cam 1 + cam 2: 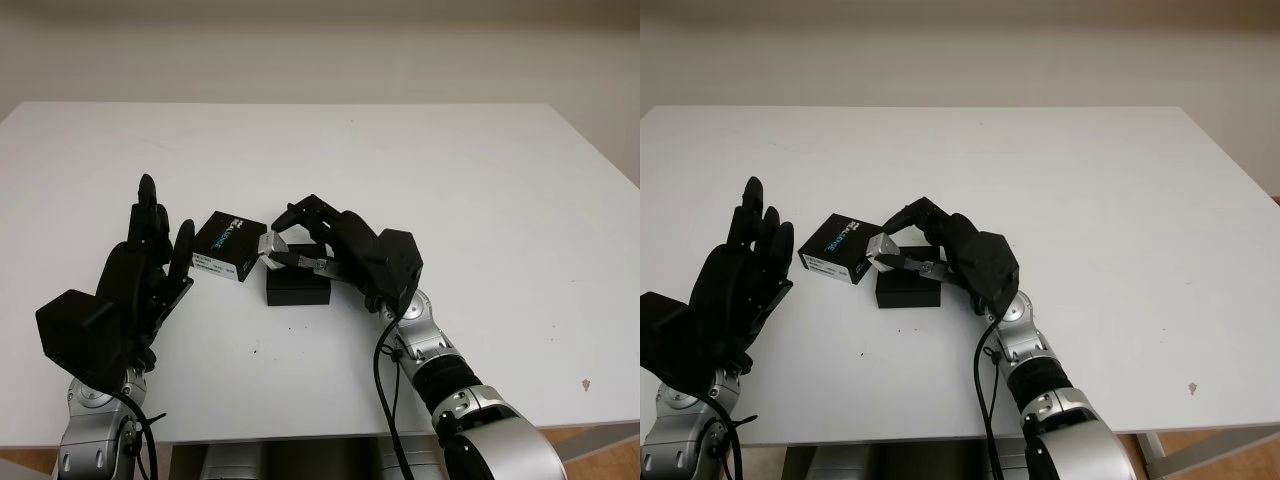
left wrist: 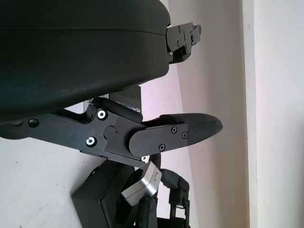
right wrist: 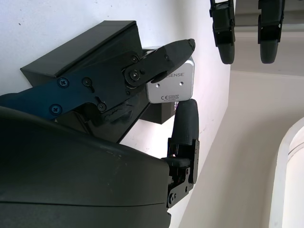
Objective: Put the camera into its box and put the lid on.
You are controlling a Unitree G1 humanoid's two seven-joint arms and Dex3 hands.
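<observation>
Worktop surface is plain white and matte, running from the lower edge of the frame up to a pale, bare wall across the top. A few small dark specks mark it, 1 of them at the lower right of the frame.

Near the middle of the frame, slightly left of centre, the right robot hand grips a small silver camera between its fingers, closed on it. The camera is a small, squarish block, tilted a little in the head views. It is held just above a black box, which sits on the worktop directly below the hand. In the right wrist view the camera's silver face carries printed lettering and 2 small screw holes, and 1 fingertip lies across it while another finger presses its other side.

Just left of the camera lies the lid, a black rectangular piece with printed labels, tilted so its long axis slants from lower left to upper right.

At the lower left of the frame the left robot hand is open and holds nothing, near the lid's left end.
</observation>
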